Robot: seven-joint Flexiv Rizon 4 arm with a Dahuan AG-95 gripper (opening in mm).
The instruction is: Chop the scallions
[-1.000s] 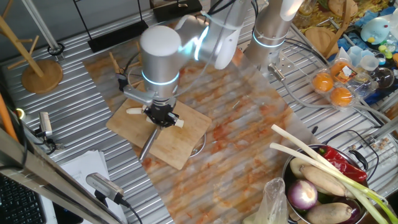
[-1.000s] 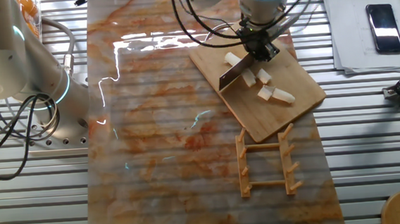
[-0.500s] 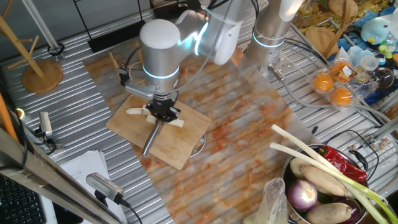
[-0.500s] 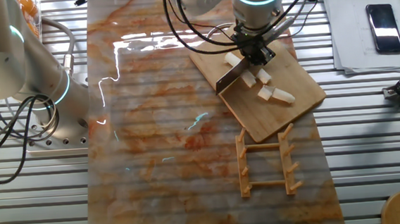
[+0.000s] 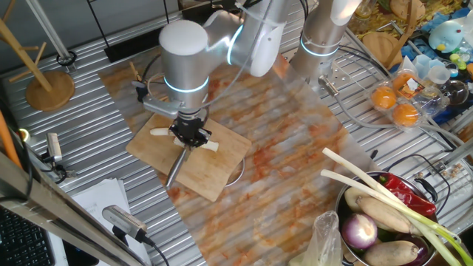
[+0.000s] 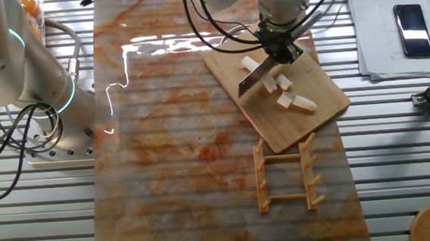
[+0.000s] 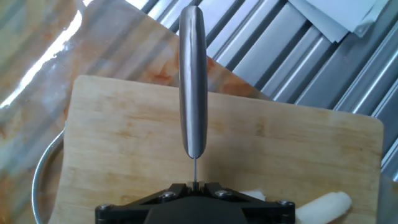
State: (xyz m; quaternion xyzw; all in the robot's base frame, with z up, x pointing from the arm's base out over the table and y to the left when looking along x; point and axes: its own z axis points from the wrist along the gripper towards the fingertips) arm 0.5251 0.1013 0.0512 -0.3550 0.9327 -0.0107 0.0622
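Note:
Several short cream-white scallion chunks (image 6: 285, 99) lie on the wooden cutting board (image 6: 299, 126); two more chunks (image 5: 160, 132) (image 7: 323, 204) show beside the hand in the other views. My gripper (image 6: 277, 55) (image 5: 189, 140) (image 7: 196, 185) hangs over the board's middle, shut on a steel knife (image 6: 254, 76) (image 7: 193, 81). The knife points away from the fingers and slants down across the board (image 7: 124, 137), just beside the chunks. Whether the blade touches a chunk I cannot tell; the hand hides that spot.
A metal bowl rim (image 7: 43, 180) pokes out under the board. A wooden rack (image 6: 287, 172) lies just past the board's edge. A pot (image 5: 347, 203) with onion, peppers and long green-leaved stalks (image 5: 384, 193) stands front right. My own arm's base and a phone (image 6: 411, 19) sit at the sides.
The gripper with the knife has shifted slightly back and forth over the board and sits a little higher now. The chunks lie where they were.

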